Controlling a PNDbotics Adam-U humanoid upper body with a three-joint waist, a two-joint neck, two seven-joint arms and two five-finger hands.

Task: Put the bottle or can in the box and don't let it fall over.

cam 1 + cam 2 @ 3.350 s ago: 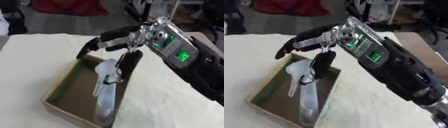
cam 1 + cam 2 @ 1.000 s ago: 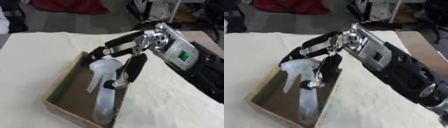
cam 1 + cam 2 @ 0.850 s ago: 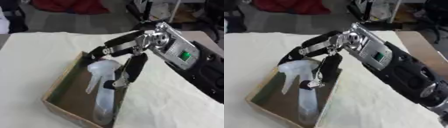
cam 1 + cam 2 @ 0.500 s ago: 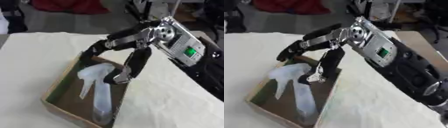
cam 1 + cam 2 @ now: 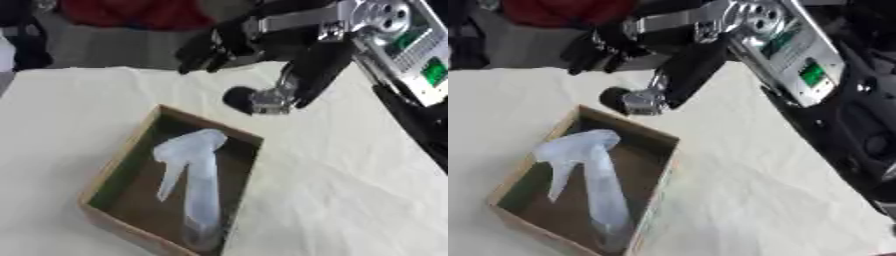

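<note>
Right robot hand (image 5: pixel 262 55) has lifted clear to upper centre, fingers relaxed, holding nothing | translucent white plastic spray bottle (image 5: pixel 197 172) lies in shallow brown cardboard box (image 5: pixel 118 160), lower left | I judge it released, not upright.

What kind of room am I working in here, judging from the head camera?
Probably a lab or workshop rather than a home. A table draped in cream cloth carries only a cardboard box holding a clear spray bottle; behind it lie a bare grey floor and a red heap. The right hand hangs above.
</note>
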